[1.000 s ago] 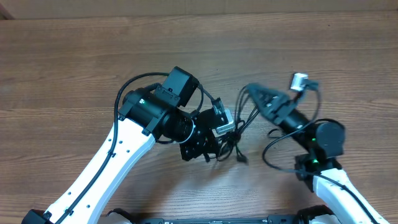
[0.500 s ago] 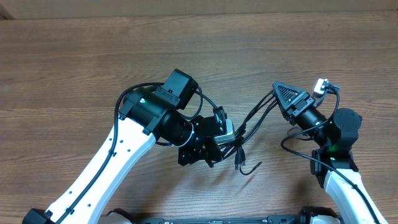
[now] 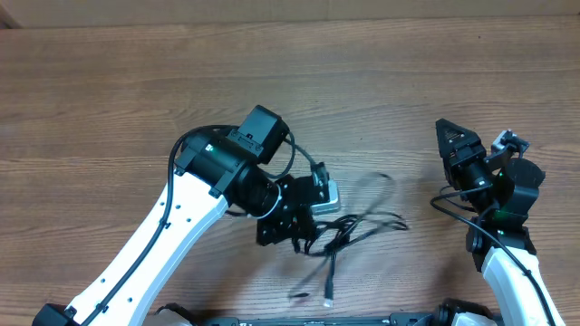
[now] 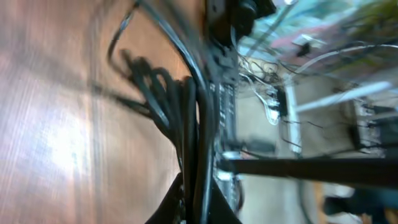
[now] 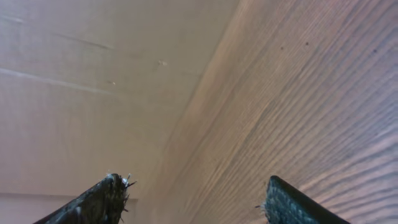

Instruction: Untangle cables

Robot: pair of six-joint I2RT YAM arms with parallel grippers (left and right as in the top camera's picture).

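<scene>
Left tool (image 3: 306, 234) is clenched on the cables (image 3: 358, 226). The wrist view shows several black strands bunched together and running straight down between its fingers. The rest of the tangle hangs in the air just right of that grip, with a thin loop arcing up and away and one plug (image 3: 328, 292) trailing toward the near edge. Right tool (image 5: 194, 182) is released, fingers spread wide with nothing between them, hovering well off to the right of the mess.

If I were driving this, I'd bring the right one in low and pick a single strand out on that outer loop, not the knot itself, then pull sideways away from the clamped bunch.

Watch out for the left arm's own wiring (image 3: 304, 154). It's black too and sits right beside the cords, and that arm hides part of the tangle from above
</scene>
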